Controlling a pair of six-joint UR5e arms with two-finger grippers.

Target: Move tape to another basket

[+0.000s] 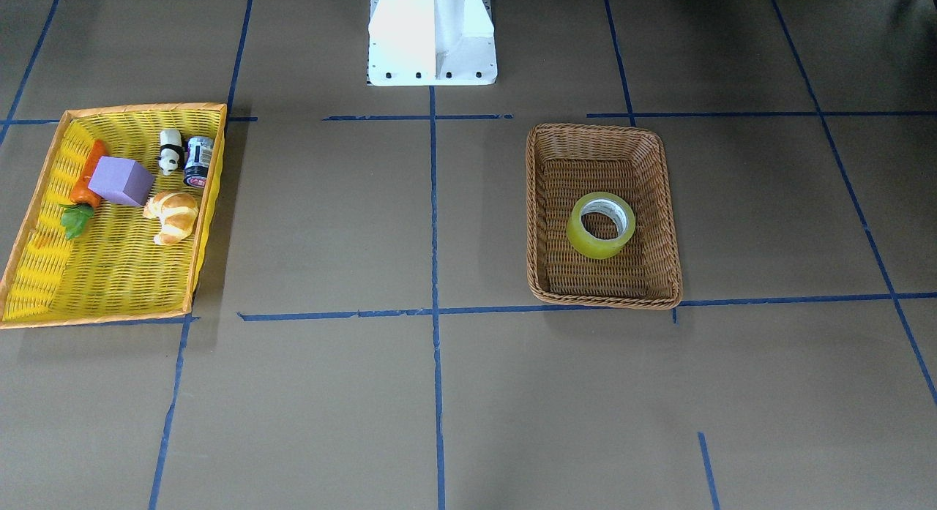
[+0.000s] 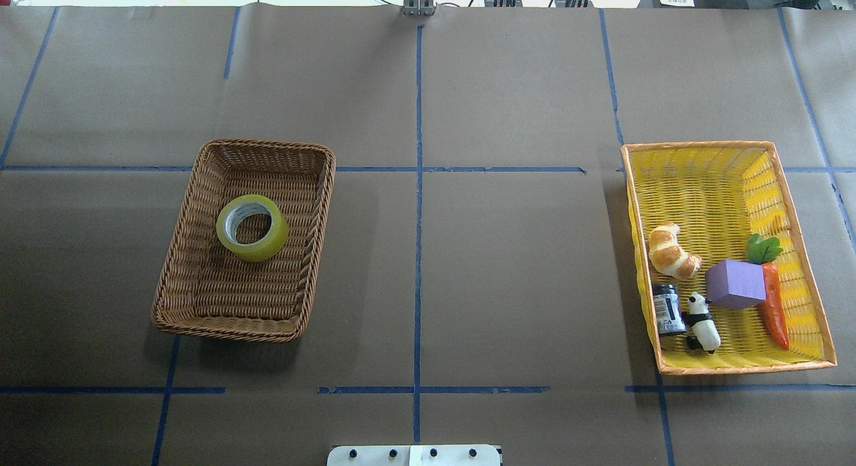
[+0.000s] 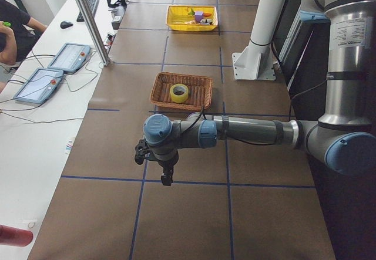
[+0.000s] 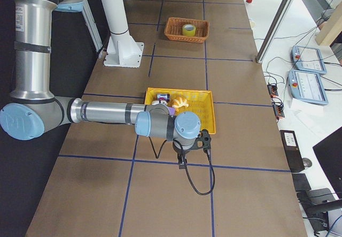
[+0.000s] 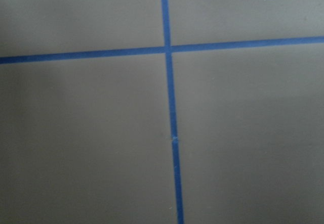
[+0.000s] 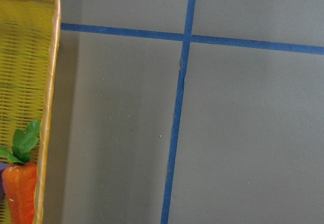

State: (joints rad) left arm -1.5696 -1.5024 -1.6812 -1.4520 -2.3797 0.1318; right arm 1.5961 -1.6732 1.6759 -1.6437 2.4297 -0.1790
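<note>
Left gripper (image 3: 167, 179) shows only in the left-end view, hanging fingers-down over the brown paper table cover (image 3: 188, 225) near a blue tape line (image 3: 194, 183), well apart from the basket (image 3: 161, 93). Whether its jaws are apart or together cannot be told. The same view records the tape (image 3: 178, 95) inside that basket, an aluminium post (image 3: 88, 19), two control tablets (image 3: 67, 57) and an operator's arm (image 3: 12, 31) at a side bench. In the right-end view, the right gripper (image 4: 182, 163) hangs just beside the near rim of the yellow tray (image 4: 206, 123), with a black cable looped below it; its jaw state likewise cannot be told. The front-facing view shows neither arm, only the white pedestal base. The tape lies flat, core opening up, on the basket floor, clear of the walls. The tray holds a croissant (image 1: 172, 216), purple block (image 1: 121, 181), carrot (image 1: 86, 186), panda figure (image 1: 170, 150) and small can (image 1: 198, 160). The overhead view confirms the layout: the basket on the robot's left, the tray well apart on its right. The left wrist view shows only crossing blue lines on paper. The right wrist view shows the tray's orange rim and the carrot's leafy end.
</note>
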